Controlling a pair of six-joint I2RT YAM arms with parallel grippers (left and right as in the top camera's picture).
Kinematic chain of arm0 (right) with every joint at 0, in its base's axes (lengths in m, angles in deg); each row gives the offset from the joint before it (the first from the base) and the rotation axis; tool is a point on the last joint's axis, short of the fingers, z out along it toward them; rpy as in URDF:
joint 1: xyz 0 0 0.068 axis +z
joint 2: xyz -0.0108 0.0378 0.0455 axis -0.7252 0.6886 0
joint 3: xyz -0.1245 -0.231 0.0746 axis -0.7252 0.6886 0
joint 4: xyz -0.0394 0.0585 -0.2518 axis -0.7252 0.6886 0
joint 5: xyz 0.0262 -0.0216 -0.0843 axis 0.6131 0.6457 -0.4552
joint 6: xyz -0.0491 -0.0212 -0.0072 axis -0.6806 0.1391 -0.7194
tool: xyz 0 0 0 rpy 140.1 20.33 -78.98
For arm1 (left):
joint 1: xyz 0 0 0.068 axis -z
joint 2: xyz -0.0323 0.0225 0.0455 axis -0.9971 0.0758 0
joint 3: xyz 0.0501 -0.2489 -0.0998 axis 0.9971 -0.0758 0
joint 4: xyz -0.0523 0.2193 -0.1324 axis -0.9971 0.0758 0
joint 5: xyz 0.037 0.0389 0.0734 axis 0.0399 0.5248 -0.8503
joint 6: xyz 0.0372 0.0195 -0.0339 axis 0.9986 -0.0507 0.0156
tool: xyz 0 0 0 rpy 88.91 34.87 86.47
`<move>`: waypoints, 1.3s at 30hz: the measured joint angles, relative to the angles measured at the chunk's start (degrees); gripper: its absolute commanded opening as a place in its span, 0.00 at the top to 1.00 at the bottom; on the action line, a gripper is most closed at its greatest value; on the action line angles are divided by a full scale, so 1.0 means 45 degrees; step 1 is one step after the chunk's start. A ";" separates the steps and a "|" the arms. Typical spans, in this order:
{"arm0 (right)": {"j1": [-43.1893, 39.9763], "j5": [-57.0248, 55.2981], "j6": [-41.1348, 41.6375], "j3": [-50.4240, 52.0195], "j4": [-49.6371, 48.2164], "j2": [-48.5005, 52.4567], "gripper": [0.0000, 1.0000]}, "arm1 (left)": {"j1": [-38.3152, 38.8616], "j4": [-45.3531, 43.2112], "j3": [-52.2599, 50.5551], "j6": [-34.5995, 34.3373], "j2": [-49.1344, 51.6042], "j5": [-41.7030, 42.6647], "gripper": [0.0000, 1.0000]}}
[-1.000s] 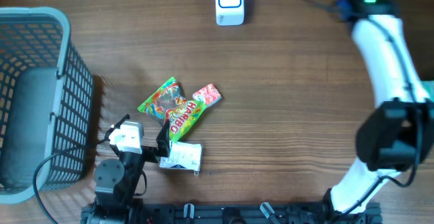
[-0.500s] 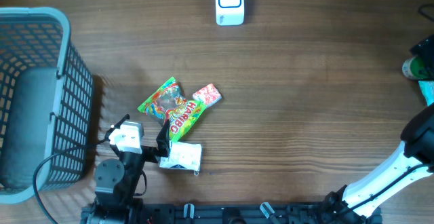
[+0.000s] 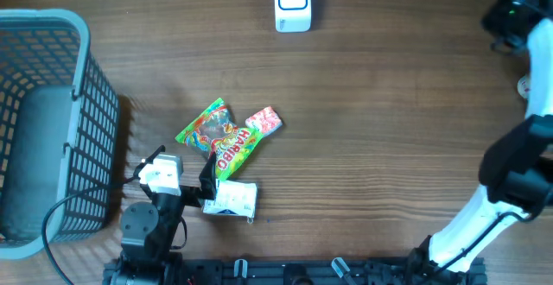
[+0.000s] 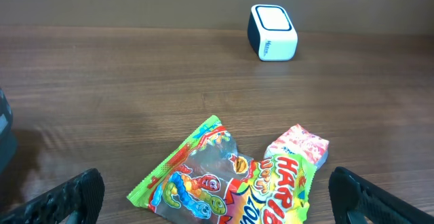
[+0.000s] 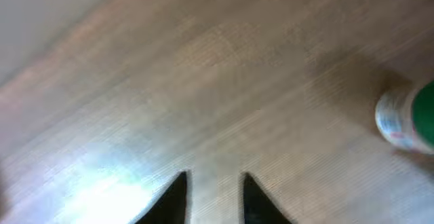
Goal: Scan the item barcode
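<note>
Nearest, well short of the scanner [image 3: 292,3], the left gripper [image 3: 184,181] holds its jaws wide apart, just beside a white packet [image 3: 233,198]. Closer to the scanner lie the Haribo gummy bag [image 3: 203,125] and pink packet [image 3: 265,121], overlapping. Far right of the scanner, the right gripper [image 5: 213,197] has its jaws slightly apart with nothing between them.

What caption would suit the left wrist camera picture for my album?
Open left gripper frames a gummy bag and pink packet on the wooden table, white scanner beyond.
</note>
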 measured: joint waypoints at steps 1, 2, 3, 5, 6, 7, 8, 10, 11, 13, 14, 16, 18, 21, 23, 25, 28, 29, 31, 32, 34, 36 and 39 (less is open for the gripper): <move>0.0121 -0.0165 -0.0019 0.0015 0.0389 0.0073 0.57 | 0.0000 0.0000 0.0000 0.0000 0.0000 0.0000 0.00; 0.0199 0.0010 -0.0063 0.0068 0.0845 0.0087 0.24 | 0.0000 0.0000 0.0000 0.0000 0.0000 0.0000 0.00; 0.0291 0.0753 -0.0078 0.0092 0.1307 0.0087 0.06 | 0.0000 -0.0005 0.0000 0.0000 0.0000 0.0000 0.00; 0.0986 0.3283 -0.0107 0.0092 0.2278 0.0092 0.00 | 0.0000 0.0000 0.0000 0.0000 0.0000 0.0000 0.00; 0.1710 0.4478 -0.0107 0.0102 0.2973 0.0092 0.00 | 0.0000 0.0005 0.0000 0.0000 0.0000 0.0000 0.00; 0.2667 0.5328 -0.0102 0.0102 0.3439 0.0102 0.00 | 0.0000 -0.0005 0.0000 0.0000 0.0005 0.0000 0.00; 0.3993 0.5498 -0.0107 0.0189 0.3468 0.0102 0.01 | 0.0000 -0.0005 0.0000 0.0000 0.0000 0.0000 0.00; 0.6125 0.5129 -0.0112 0.0656 0.3055 0.0102 0.04 | 0.0000 -0.0005 0.0000 0.0000 0.0000 0.0000 0.00; 0.7354 0.4862 -0.0248 0.1132 0.2720 0.0102 0.05 | 0.0000 0.0000 0.0000 0.0000 0.0005 0.0000 0.00; 0.9462 0.4566 -0.0491 0.2390 0.2123 0.0107 0.12 | 0.0000 -0.0005 0.0000 0.0000 0.0005 0.0000 0.00; 1.0195 0.4469 -0.0544 0.3041 0.1719 0.0117 0.13 | 0.0000 -0.0010 0.0000 0.0000 0.0005 0.0000 0.00; 1.0890 0.4415 -0.0539 0.3886 0.0971 0.0136 0.16 | 0.0000 -0.0005 0.0000 0.0000 0.0000 0.0000 0.00; 1.1370 0.4478 -0.0539 0.5119 -0.0933 0.0170 0.16 | 0.0000 -0.0005 0.0000 0.0000 0.0000 0.0000 0.00; 1.1438 0.5163 -0.0379 0.6348 -0.3041 0.0199 0.16 | 0.0000 0.0000 0.0000 0.0000 0.0000 0.0000 0.00; 1.1438 0.5289 -0.0214 0.6630 -0.3706 0.0219 0.22 | 0.0000 0.0000 0.0000 0.0005 0.0000 0.0000 0.00; 1.1438 0.5294 -0.0078 0.6640 -0.3886 0.0233 0.45 | 0.0000 0.0000 0.0000 0.0000 0.0000 0.0000 0.00; 1.1438 0.5362 0.0097 0.6635 -0.3934 0.0627 0.96 | 0.0000 0.0000 0.0000 0.0000 0.0000 0.0000 0.00; 1.1434 0.5406 0.0146 0.6606 -0.3959 0.0724 0.96 | 0.0000 0.0005 0.0000 0.0000 0.0000 0.0000 0.00; 1.1351 0.5620 0.0238 0.6543 -0.3949 0.0743 0.96 | 0.0000 0.0000 0.0000 0.0000 0.0000 0.0000 0.00; 1.1278 0.5634 0.0233 0.6465 -0.3774 0.0743 0.96 | 0.0000 0.0000 0.0000 0.0000 0.0000 0.0000 0.00; 1.0899 0.5571 0.0010 0.6028 -0.2176 0.0748 0.96 | 0.0000 0.0005 0.0000 0.0000 0.0000 0.0000 0.00; 0.9787 0.5770 -0.1151 0.5697 -0.0947 0.0364 0.96 | 0.0000 0.0005 0.0000 0.0000 0.0000 0.0000 0.00; 0.8063 0.8845 -0.3832 0.5571 -0.0695 -0.1773 0.95 | 0.0000 0.0005 0.0000 0.0000 0.0000 0.0000 0.00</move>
